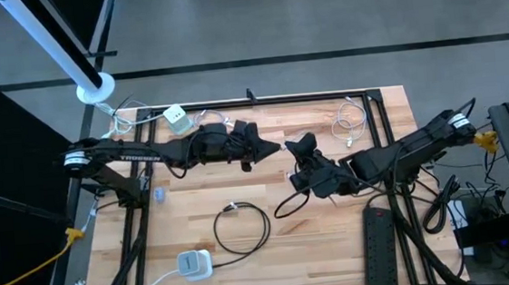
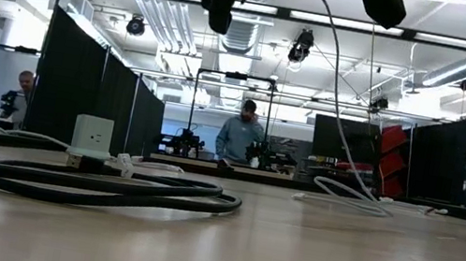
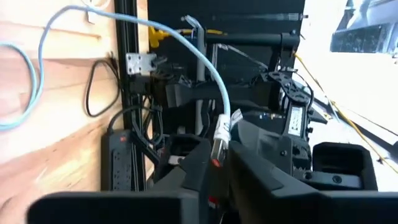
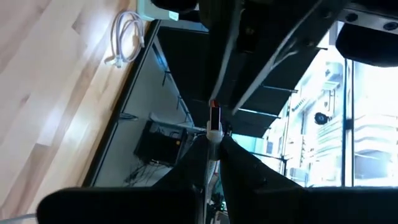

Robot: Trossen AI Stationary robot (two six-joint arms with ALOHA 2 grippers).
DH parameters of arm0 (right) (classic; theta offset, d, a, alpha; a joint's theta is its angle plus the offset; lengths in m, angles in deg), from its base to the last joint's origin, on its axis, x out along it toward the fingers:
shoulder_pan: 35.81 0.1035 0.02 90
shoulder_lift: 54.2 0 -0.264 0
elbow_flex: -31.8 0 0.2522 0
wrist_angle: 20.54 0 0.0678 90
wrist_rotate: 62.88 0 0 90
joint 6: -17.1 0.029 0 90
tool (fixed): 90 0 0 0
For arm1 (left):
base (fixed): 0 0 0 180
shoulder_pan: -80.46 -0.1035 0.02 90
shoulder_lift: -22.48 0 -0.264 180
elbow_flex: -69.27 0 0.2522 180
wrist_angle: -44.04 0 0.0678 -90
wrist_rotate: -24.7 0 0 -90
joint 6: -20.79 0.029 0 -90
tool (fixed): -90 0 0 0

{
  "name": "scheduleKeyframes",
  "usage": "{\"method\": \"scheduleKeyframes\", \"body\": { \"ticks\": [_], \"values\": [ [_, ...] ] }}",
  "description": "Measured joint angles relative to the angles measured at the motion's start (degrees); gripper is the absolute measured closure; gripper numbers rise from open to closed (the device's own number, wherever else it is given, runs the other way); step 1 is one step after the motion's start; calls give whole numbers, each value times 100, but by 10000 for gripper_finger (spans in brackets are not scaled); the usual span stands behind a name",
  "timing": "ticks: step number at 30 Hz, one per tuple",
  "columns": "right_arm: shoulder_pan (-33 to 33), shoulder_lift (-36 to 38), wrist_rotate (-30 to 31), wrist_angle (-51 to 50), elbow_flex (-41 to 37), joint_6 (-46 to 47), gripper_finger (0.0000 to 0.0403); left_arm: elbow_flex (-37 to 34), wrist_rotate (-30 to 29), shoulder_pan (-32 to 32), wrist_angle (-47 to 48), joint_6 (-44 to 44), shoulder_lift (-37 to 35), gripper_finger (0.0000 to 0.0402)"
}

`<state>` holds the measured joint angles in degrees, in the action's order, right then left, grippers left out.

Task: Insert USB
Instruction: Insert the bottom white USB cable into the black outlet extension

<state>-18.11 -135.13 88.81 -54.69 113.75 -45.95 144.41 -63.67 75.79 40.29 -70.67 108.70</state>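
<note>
Left gripper (image 3: 214, 168): fingers closing around a silver USB plug with pale blue cable (image 3: 221, 134), held above the light wooden bench (image 1: 273, 259) near its middle. Right gripper (image 4: 213, 152): fingers clamped on a small white-and-dark connector (image 4: 214, 121), just beside the left, tips facing. Black coiled cable (image 1: 241, 227) and white square charger (image 1: 192, 265) lie on the bench nearby.

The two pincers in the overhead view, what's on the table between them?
High view: a small pale plug shows above the wooden table between the left pincer and right pincer; they nearly meet.
</note>
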Motion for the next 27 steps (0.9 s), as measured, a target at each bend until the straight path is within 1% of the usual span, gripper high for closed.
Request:
{"method": "scheduleKeyframes", "body": {
  "ticks": [2,4,12,16,18,21,24,27],
  "values": [
    [-43,-16,3,24,0,0,390,0,101,0,2,0,0,363],
    [-70,-34,2,37,0,0,390,0,137,0,0,24,0,348],
    [-86,-59,-9,372,0,0,390,0,234,0,31,65,0,239],
    [-86,-62,-20,508,0,0,390,0,225,-4,48,44,0,203],
    [-86,-86,-22,528,0,0,390,0,211,-11,46,12,0,198],
    [-86,-159,-41,542,0,0,390,0,190,-11,46,-64,0,207],
    [-86,-246,-39,602,0,0,390,0,190,-11,44,-76,0,229],
    [-86,-329,-37,607,0,0,390,0,190,-11,46,-79,0,262]
  ]
}}
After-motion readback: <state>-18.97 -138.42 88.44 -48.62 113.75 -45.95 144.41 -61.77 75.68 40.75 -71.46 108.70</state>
